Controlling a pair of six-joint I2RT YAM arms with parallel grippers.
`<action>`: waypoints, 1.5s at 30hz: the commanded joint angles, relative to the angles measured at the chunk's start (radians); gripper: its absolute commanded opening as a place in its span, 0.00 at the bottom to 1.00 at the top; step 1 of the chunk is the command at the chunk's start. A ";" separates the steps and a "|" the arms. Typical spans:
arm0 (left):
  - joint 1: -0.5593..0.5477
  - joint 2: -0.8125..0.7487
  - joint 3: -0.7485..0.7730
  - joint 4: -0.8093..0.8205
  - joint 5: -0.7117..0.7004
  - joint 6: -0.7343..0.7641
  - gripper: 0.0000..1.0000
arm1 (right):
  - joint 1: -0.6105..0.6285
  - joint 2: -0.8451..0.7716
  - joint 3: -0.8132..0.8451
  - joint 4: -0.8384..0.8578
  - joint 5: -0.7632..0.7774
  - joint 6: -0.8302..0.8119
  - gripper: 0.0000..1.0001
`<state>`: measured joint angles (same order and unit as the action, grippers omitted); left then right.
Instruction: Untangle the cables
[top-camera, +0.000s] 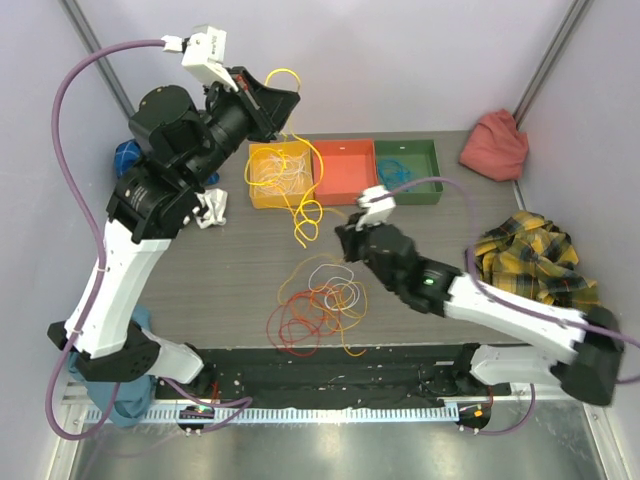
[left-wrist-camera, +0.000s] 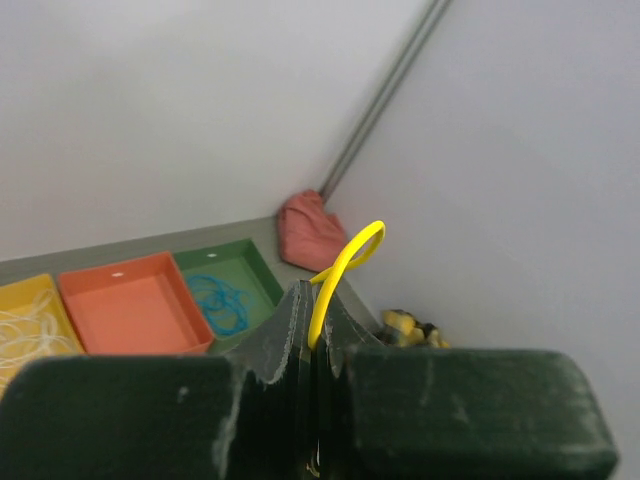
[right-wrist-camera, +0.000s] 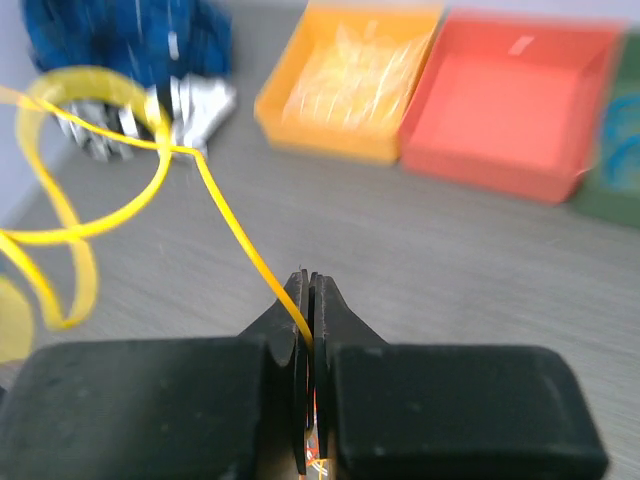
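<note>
We see one yellow cable (right-wrist-camera: 240, 228) lifted in loose hanging loops, pinched at one end by our raised left gripper (left-wrist-camera: 312, 300), at the other by our right gripper (right-wrist-camera: 308, 285), red, orange and white cables (top-camera: 315, 300) tangled flat on the tabletop (top-camera: 225, 270) beneath

Yellow tray (top-camera: 256, 200), orange tray (top-camera: 345, 172) and green tray (top-camera: 437, 172) stand in a row, a red cloth (top-camera: 495, 145) nearby.

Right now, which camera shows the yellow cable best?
Top external: the yellow cable shows its whole hanging run and loops. Left wrist shows only a short end loop; right wrist, blurred near loops.
</note>
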<state>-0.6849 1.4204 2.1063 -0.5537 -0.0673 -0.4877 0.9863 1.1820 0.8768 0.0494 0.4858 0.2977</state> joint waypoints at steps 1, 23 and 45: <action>0.007 0.015 0.008 0.018 -0.153 0.106 0.00 | 0.000 -0.260 0.138 -0.201 0.210 -0.011 0.01; 0.393 0.135 -0.189 -0.046 -0.145 -0.022 0.00 | -0.001 -0.562 0.561 -0.411 0.507 -0.252 0.01; 0.400 0.285 -0.184 0.334 0.230 -0.150 0.00 | -0.001 -0.561 0.321 -0.419 0.456 -0.177 0.01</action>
<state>-0.2829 1.6581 1.9026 -0.3813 0.0753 -0.5926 0.9852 0.6201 1.2072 -0.3923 0.9432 0.1081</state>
